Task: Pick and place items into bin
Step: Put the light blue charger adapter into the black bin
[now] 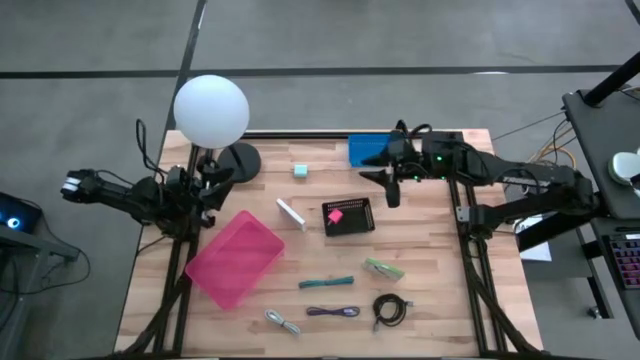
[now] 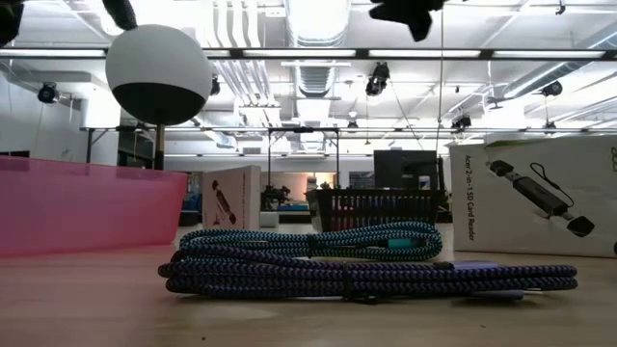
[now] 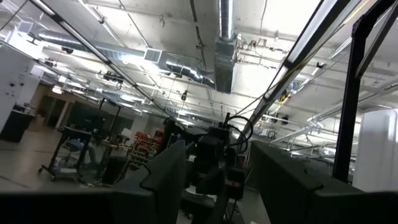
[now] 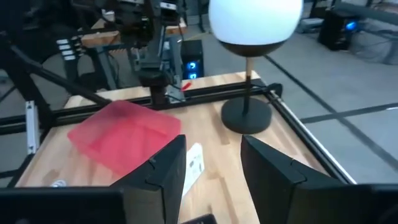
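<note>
Purple cable (image 2: pixel 366 275) lies low in low view, items behind still visible | right gripper (image 4: pixel 211 174) parted, empty | left gripper (image 3: pixel 214 180) parted, empty

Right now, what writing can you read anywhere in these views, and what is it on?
"Acer 2-in-1 SD Card Reader", printed sideways on the white box at the right in the low view.
The smaller white box shows a picture; its print is too small to read.
The white bar bears marks too blurred to read.
Nothing else is legible.
</note>
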Robot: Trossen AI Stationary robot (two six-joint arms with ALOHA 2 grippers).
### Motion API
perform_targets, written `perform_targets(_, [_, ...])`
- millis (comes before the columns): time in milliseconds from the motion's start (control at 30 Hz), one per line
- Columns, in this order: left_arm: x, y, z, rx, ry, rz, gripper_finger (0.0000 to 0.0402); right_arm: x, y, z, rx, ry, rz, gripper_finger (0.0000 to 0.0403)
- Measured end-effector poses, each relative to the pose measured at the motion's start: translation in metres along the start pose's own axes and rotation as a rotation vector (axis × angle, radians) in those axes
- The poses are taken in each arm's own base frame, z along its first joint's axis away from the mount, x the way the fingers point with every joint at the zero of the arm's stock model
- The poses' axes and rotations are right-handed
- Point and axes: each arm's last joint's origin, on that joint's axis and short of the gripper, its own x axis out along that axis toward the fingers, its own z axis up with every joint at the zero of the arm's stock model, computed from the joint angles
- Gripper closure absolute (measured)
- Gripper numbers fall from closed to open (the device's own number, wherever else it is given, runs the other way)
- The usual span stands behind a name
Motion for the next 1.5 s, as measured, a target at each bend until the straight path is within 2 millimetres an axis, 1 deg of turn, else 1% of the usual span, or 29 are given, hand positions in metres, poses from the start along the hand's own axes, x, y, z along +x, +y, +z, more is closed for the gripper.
perform_targets(100, [0.013, -0.007, 0.001, 0.026, 0.018, 0.0, 0.0234, -0.007, 0.0, -0.003, 0.0, -0.009, -0.003, 0.0259])
perform_targets(200, [0.031, -0.016, 0.003, 0.07, 0.029, -0.001, 0.0234, -0.009, 0.0, -0.009, -0.001, 0.007, -0.005, 0.0257])
perform_targets(333, [0.059, -0.03, 0.003, 0.126, 0.051, -0.001, 0.0234, -0.011, -0.001, -0.013, 0.0, 0.01, -0.005, 0.0261])
perform_targets(400, [0.075, -0.037, 0.006, 0.131, 0.041, 0.006, 0.0234, -0.011, -0.001, -0.014, -0.001, 0.014, -0.005, 0.0263])
perform_targets(467, [0.09, -0.04, 0.007, 0.154, 0.033, 0.03, 0.0234, -0.011, -0.001, -0.014, 0.0, 0.015, -0.005, 0.0265])
perform_targets(533, [0.103, -0.042, 0.002, 0.199, 0.051, 0.057, 0.0234, -0.012, -0.001, -0.015, -0.004, 0.025, -0.004, 0.0266])
perform_targets(600, [0.116, -0.041, -0.005, 0.23, 0.092, 0.093, 0.0234, -0.013, -0.001, -0.017, -0.003, 0.045, -0.005, 0.0266])
perform_targets(700, [0.131, -0.039, -0.009, 0.267, 0.166, 0.126, 0.0234, -0.017, -0.001, -0.021, -0.023, 0.091, -0.009, 0.0263])
perform_targets(833, [0.151, -0.03, -0.015, 0.213, 0.319, 0.195, 0.0234, -0.023, -0.001, -0.025, -0.048, 0.141, -0.009, 0.0258])
perform_targets(1033, [0.176, -0.023, -0.017, 0.212, 0.517, 0.223, 0.0234, -0.028, -0.001, -0.032, -0.071, 0.215, -0.01, 0.0252])
perform_targets(1233, [0.195, -0.017, -0.024, 0.243, 0.686, 0.22, 0.0233, -0.027, -0.001, -0.034, -0.108, 0.231, -0.004, 0.0254])
perform_targets(1333, [0.202, -0.012, -0.025, 0.243, 0.754, 0.237, 0.0215, -0.027, -0.001, -0.035, -0.112, 0.232, -0.003, 0.0253])
perform_targets(1500, [0.212, -0.008, -0.03, 0.263, 0.812, 0.259, 0.0158, -0.027, -0.001, -0.035, -0.112, 0.232, -0.002, 0.0246])
